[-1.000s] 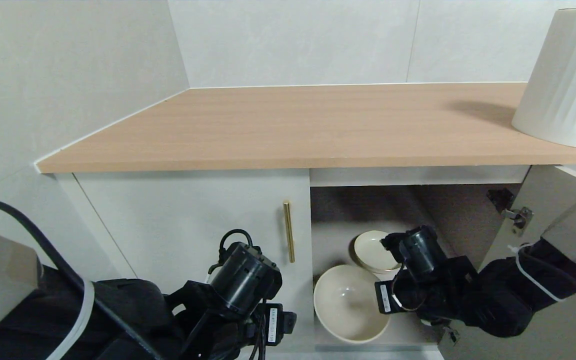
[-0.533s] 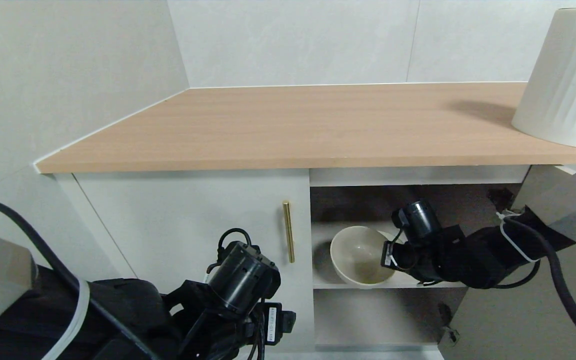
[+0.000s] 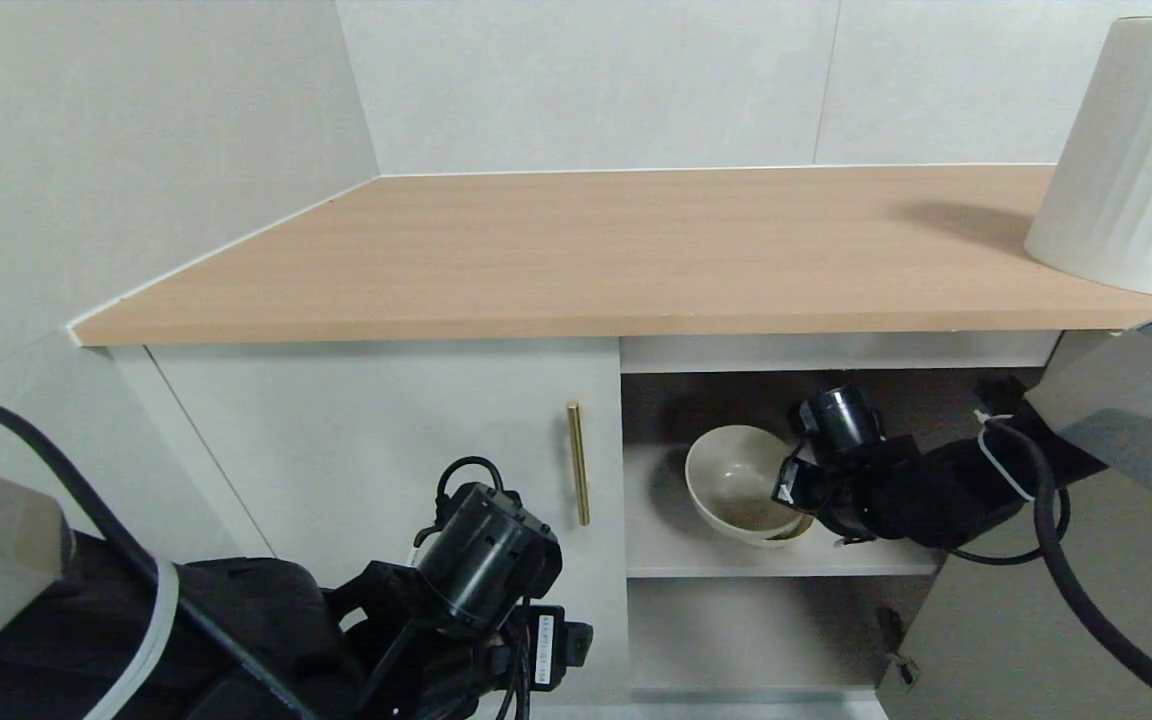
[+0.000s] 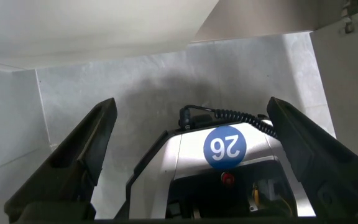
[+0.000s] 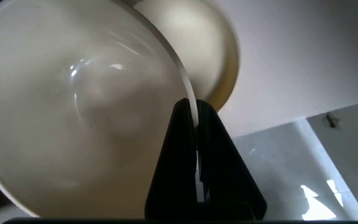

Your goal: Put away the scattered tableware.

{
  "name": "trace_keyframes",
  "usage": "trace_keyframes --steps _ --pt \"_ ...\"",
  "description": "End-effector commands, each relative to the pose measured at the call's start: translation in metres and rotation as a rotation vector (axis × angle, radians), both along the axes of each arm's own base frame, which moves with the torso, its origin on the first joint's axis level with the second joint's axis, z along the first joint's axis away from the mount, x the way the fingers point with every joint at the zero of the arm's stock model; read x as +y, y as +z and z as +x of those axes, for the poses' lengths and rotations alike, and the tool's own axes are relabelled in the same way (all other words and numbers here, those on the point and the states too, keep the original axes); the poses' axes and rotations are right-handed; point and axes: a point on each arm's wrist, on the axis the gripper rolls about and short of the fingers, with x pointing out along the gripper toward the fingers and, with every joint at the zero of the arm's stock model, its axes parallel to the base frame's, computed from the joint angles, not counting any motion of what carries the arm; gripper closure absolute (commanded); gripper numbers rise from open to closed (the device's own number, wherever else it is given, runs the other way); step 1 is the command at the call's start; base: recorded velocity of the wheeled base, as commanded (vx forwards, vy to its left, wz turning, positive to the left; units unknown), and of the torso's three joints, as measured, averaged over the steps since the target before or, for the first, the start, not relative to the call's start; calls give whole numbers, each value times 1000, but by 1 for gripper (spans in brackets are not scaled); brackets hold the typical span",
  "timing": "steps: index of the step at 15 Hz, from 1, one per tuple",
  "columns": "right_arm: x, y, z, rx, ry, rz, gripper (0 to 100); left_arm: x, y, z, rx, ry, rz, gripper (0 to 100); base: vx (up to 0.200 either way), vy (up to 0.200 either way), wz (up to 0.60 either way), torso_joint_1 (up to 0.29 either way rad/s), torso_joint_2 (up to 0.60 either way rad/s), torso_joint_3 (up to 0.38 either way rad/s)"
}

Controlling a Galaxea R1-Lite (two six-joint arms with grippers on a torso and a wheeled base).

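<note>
The right jaws are pinching the rim of the cream bowl (image 3: 736, 485), holding it tilted over the cabinet shelf (image 3: 671, 550) with a smaller dish (image 5: 216, 37) just beyond them, so placing is likely calling next for levelling, lowering and release; the left jaws are hanging wide apart.

White ribbed lampshade (image 3: 1126, 160) on wooden countertop (image 3: 586, 250), at far right; below, closed cabinet door (image 3: 386, 450) with gold handle (image 3: 577, 463).
</note>
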Motion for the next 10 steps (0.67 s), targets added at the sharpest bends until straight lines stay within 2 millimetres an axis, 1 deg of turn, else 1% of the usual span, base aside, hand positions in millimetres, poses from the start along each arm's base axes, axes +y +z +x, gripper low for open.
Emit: trace_keyframes --steps 1,5,10 --pt "-5 -4 6 4 -20 0 100 0 0 0 -1 1 -1 0 0 0 0 0 0 0" --pt "-11 -14 17 9 -62 -13 100 0 0 0 -1 1 -1 0 0 0 0 0 0 0" --pt "-14 -19 20 15 -78 -25 100 0 0 0 -1 1 -1 0 0 0 0 0 0 0"
